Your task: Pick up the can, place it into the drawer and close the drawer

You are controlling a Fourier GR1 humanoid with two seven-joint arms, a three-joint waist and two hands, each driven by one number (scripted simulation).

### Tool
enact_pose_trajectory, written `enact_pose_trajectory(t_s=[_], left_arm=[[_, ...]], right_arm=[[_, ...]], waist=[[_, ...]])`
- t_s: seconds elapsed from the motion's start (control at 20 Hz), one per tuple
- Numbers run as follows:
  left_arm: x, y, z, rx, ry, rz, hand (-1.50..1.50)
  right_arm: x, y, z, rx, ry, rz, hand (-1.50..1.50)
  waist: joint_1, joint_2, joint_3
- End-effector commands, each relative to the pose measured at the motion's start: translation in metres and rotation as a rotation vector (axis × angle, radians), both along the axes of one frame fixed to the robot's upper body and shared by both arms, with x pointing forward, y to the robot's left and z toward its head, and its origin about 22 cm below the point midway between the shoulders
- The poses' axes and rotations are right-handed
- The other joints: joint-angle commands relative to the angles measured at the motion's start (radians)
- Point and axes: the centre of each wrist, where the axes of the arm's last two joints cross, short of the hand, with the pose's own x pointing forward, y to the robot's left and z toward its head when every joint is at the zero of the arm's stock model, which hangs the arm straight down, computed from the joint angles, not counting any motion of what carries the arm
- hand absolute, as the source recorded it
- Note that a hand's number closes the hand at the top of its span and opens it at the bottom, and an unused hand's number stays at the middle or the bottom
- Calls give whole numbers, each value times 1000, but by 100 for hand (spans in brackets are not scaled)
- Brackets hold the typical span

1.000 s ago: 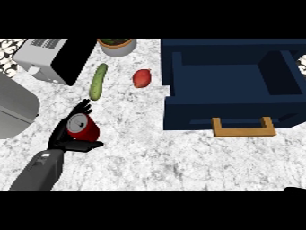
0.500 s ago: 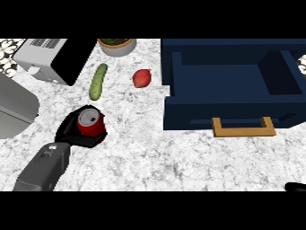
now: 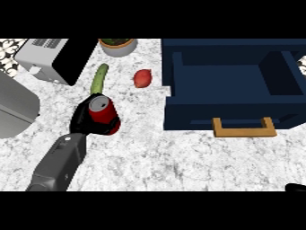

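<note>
A red can (image 3: 102, 112) with a silver top stands upright at the counter's middle left. My left hand (image 3: 85, 120) is curled round it from the left and below, with the grey forearm running down to the lower edge. The dark blue drawer (image 3: 181, 109) stands open at the upper right, its inside bare, with a wooden handle (image 3: 244, 128) on its front. Only a black tip of my right hand (image 3: 302, 187) shows at the lower right corner.
A green cucumber (image 3: 99, 78) lies just beyond the can. A red oval fruit (image 3: 142, 78) sits left of the drawer. A potted plant (image 3: 118, 46) and a toaster (image 3: 46, 59) stand at the back. A large grey rounded object stands at the left.
My left hand has closed round the can and carried it up and to the right, toward the cucumber. The right hand's tip has barely moved in the lower right corner.
</note>
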Motion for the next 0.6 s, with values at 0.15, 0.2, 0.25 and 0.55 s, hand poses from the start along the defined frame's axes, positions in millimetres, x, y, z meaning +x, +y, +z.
enact_pose_trajectory(t_s=[0.15,0.2,0.25,0.55], left_arm=[[21,-25,26,-18,-43,68,150],[31,-48,37,-17,-58,54,150],[38,-33,47,8,-42,42,150],[42,-71,77,51,-122,-38,150]], right_arm=[[-2,-8,17,-11,3,-33,-150],[-1,5,17,-11,-5,-22,-150],[0,-10,19,-8,-1,-17,-150],[-2,2,15,-22,-3,-41,-150]], waist=[[11,-4,1],[9,-3,0],[9,-3,1],[17,-8,1]])
